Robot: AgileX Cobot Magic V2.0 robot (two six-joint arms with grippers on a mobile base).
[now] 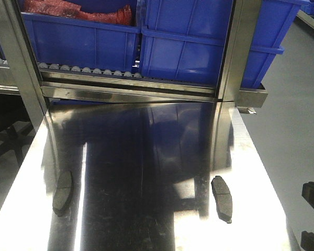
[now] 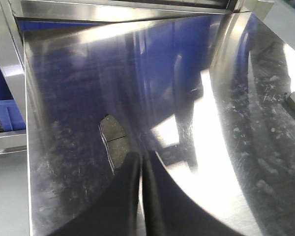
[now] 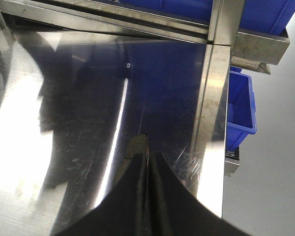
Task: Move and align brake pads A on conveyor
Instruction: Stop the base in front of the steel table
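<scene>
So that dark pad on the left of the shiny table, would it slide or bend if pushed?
It would probably slide easily, since the left brake pad lies flat on the polished steel table. It looks like a rigid slab holding its slight curve, so bending seems unlikely. Lying low and flat, it should not roll or tip.

front view is set high at the near end of the steel table (image 1: pixel 146 172), tilted down toward the roller rack (image 1: pixel 89 70). both wrist views are held close over the same table, faced toward the rack. left brake pad (image 1: pixel 63 192) is shared with left wrist view, right brake pad (image 1: pixel 222 198) with right.
</scene>
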